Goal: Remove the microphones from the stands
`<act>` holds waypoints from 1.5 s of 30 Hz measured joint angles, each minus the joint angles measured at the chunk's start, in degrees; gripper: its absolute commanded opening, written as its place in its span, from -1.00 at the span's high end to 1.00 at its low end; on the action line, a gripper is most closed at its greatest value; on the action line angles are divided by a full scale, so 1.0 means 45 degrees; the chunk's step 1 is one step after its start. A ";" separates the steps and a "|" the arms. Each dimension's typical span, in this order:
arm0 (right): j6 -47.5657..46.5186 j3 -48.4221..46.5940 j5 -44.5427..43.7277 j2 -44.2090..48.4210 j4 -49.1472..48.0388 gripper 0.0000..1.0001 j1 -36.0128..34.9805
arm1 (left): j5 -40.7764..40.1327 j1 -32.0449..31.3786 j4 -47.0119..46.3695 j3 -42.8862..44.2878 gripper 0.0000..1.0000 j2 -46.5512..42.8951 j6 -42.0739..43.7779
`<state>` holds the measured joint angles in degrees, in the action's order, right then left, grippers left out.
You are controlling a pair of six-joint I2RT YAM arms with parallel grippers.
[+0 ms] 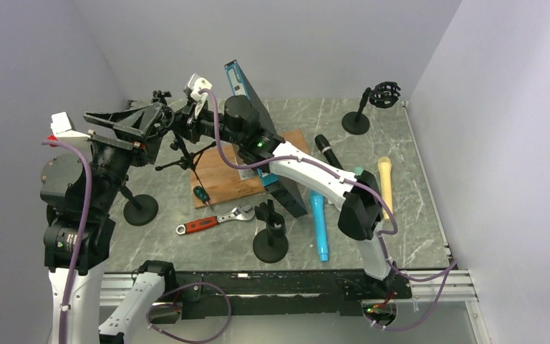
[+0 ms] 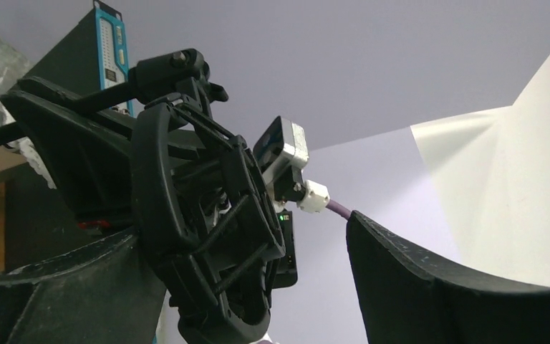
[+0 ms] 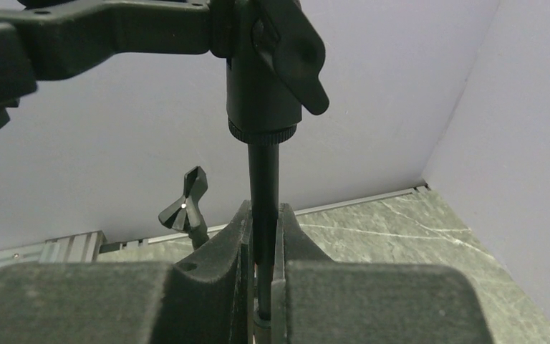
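The black shock mount point(image 1: 159, 118) tops a thin tripod stand pole point(image 1: 188, 152) over the wooden board. In the left wrist view the mount's cage point(image 2: 200, 229) fills the left half; I cannot make out a microphone inside it. My left gripper point(image 1: 154, 123) is open, its jaws wide on either side of the mount point(image 2: 258, 244), with the mount close to the left finger point(image 2: 50, 287). My right gripper point(image 1: 188, 129) is shut on the stand pole point(image 3: 263, 186) just below the pivot joint, the pole pinched between both pads point(image 3: 263, 233).
Black point(image 1: 327, 150), yellow point(image 1: 384, 185) and blue point(image 1: 319, 228) microphones lie loose on the table at right. A blue-edged black box point(image 1: 258, 136) stands across the right part of the board point(image 1: 222, 175). A red-handled wrench point(image 1: 208, 223), two round-base stands point(image 1: 271, 242) point(image 1: 141, 209) and a far stand point(image 1: 371, 104) are around.
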<state>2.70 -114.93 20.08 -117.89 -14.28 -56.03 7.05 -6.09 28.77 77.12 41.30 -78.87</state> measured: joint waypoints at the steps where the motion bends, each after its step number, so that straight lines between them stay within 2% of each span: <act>1: -0.0044 0.0146 -0.0024 0.0083 -0.0087 1.00 -0.0010 | -0.0131 0.0000 0.0044 0.0000 -0.74 -0.0024 0.0034; 7: -0.0209 0.0432 -0.0058 0.0185 -0.0393 1.00 -0.0049 | -0.0500 0.0000 0.0282 -0.0005 -0.68 -0.0136 0.0068; 12: -0.0593 0.0471 -0.0053 0.0194 -0.0452 1.00 -0.0044 | -0.0554 0.0000 0.0219 -0.0350 -0.30 -0.0194 0.0044; 19: -0.0942 0.0845 -0.0121 0.0471 -0.0471 1.00 -0.0049 | -0.0855 0.0000 0.0287 -0.0593 -0.15 -0.0282 0.0073; 20: -0.0971 0.0860 -0.0126 0.0515 -0.0471 0.91 -0.0053 | -0.0879 0.0000 0.0282 -0.0593 -0.11 -0.0316 0.0087; 24: -0.1112 0.0899 -0.0214 0.0597 -0.0515 0.86 -0.0073 | -0.0879 0.0000 0.0233 -0.0593 -0.01 -0.0393 0.0083; 26: -0.1156 0.0908 -0.0311 0.0597 -0.0544 0.62 -0.0092 | -0.0889 0.0000 0.0238 -0.0593 0.00 -0.0393 0.0087; 32: -0.1384 0.0913 -0.0500 0.0602 -0.0826 -0.30 -0.0107 | -0.1394 0.0000 0.0262 -0.0593 -0.03 -0.0355 0.0330; 35: -0.1540 0.0918 -0.0699 0.0607 -0.0962 -0.62 -0.0107 | -0.1773 0.0000 0.0345 -0.0593 -0.05 -0.0282 0.0549; 40: -0.1705 0.1370 -0.1035 0.0811 -0.1073 -0.91 -0.0107 | -0.2225 0.0029 0.0330 -0.0593 -0.06 0.0029 0.0865; 45: -0.1851 0.2788 -0.1413 0.1632 -0.1132 -1.00 -0.0107 | -0.2079 0.0461 0.0175 -0.0588 -0.09 0.0636 0.0947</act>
<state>-5.63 -102.39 13.72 -110.54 -19.38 -56.51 -2.31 -4.01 29.56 74.48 44.16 -74.61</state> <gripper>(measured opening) 0.984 0.538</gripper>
